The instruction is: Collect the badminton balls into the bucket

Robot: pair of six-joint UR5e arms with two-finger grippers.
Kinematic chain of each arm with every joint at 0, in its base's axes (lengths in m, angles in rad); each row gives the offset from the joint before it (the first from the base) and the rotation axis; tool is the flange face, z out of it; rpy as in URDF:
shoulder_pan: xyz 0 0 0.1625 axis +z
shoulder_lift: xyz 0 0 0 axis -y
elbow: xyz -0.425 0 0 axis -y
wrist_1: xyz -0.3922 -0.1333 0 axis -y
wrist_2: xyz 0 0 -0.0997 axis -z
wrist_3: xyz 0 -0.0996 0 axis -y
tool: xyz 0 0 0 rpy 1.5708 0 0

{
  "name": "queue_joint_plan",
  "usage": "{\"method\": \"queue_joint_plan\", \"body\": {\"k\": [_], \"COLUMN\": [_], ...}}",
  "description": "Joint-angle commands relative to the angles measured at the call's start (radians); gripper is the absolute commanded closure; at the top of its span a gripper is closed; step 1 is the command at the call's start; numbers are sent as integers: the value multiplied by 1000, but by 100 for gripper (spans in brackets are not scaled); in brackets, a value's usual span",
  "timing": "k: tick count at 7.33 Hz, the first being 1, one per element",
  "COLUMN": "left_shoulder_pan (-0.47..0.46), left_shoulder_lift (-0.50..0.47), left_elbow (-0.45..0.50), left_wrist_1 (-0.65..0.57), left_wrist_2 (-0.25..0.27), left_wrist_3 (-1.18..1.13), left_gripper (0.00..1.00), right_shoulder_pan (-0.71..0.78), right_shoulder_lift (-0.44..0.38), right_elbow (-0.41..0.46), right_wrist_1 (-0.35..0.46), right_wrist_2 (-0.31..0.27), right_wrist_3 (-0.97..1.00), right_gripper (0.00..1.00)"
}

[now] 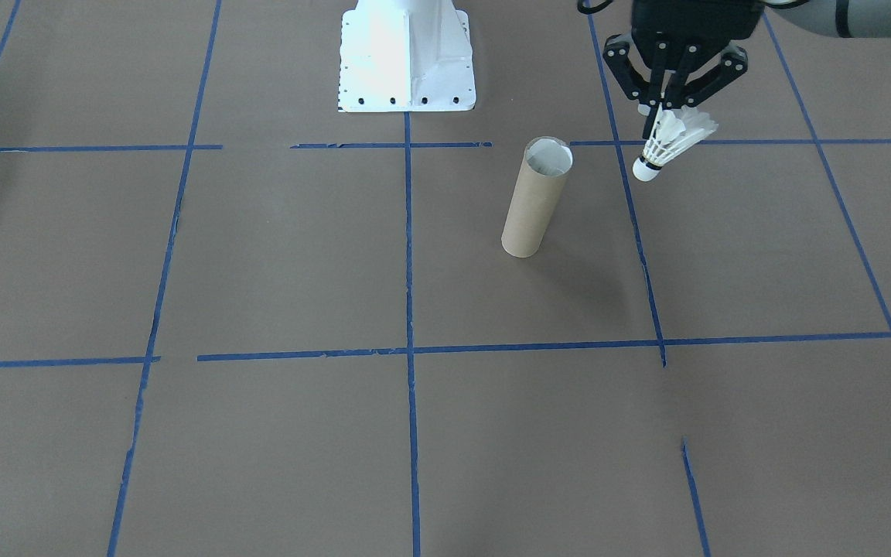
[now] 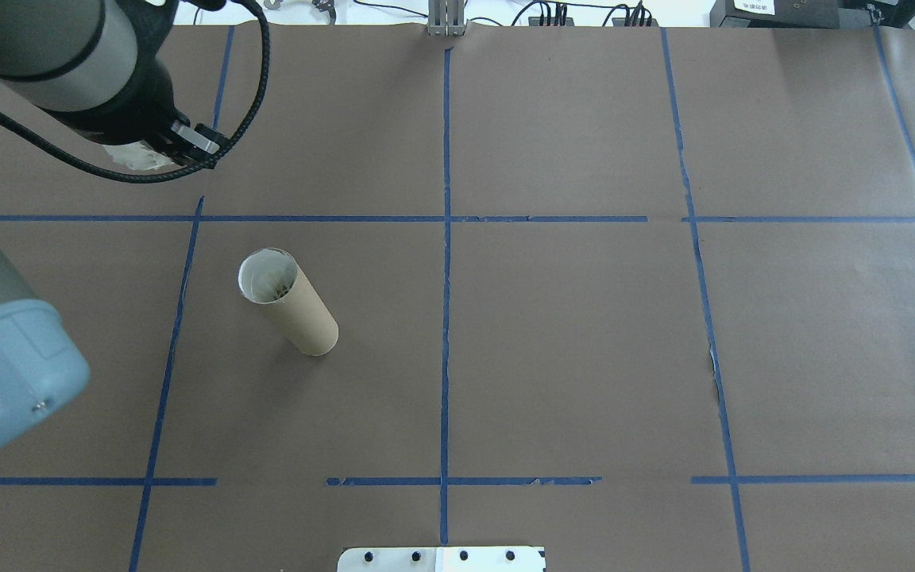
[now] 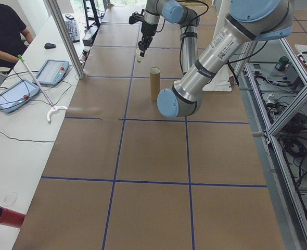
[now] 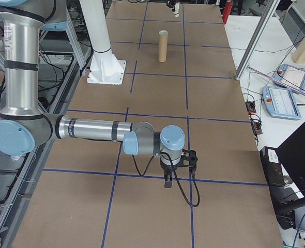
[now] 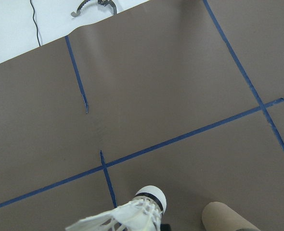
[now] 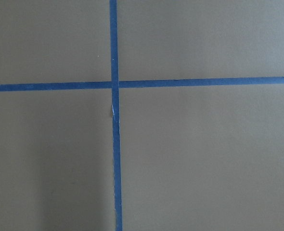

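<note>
Brown paper crossed by blue tape lines (image 1: 408,255) covers the table (image 1: 275,255) we work at, with a white pedestal base (image 1: 405,58) bolted at the robot's edge. We see the left gripper (image 1: 666,108) raised above the table toward the robot's left end, its fingers pressed onto the feather skirt of the shuttlecock (image 1: 666,139), which hangs tilted with its rounded white cork tip pointing down and toward the bucket. In the left wrist view the shuttlecock (image 5: 132,214) fills the lower edge, cork forward, a thin dark band behind the tip, and the rim of the bucket (image 5: 224,219) shows just beside it at the bottom right. We find the bucket (image 1: 534,199) standing upright on the table, a tall brown cardboard tube with a pale inside and its mouth open upward, near the middle tape line and on the left arm's side of it; the shuttlecock is in the air near it but apart from it, not over its mouth. From the overhead view the bucket (image 2: 287,302) stands clear of the arm. We see the right gripper (image 4: 169,181) only from the right-end camera, raised high over a tape crossing toward the table's right end, well apart from the bucket, and we cannot tell how its fingers stand. At a side bench a seated person (image 3: 5,31) shows beside two tablets (image 3: 34,83).
</note>
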Motion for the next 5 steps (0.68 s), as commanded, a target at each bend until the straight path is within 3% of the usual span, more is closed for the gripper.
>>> {"method": "queue_joint_plan", "body": {"k": [1, 3, 5], "left_shoulder_pan": [101, 126, 126], "left_shoulder_lift": [-85, -127, -124], "left_elbow": [42, 128, 151], "left_wrist_1": [120, 149, 148], "left_wrist_2": [84, 95, 101], "left_wrist_3": [35, 85, 173], "left_gripper": [100, 100, 100], "right_shoulder_pan": [0, 0, 0], "right_shoulder_lift": [0, 0, 0], "right_elbow": [0, 0, -1], "right_wrist_1": [0, 0, 0], "right_wrist_2": [0, 0, 0], "right_wrist_3": [0, 0, 0], "right_gripper": [0, 0, 0]}}
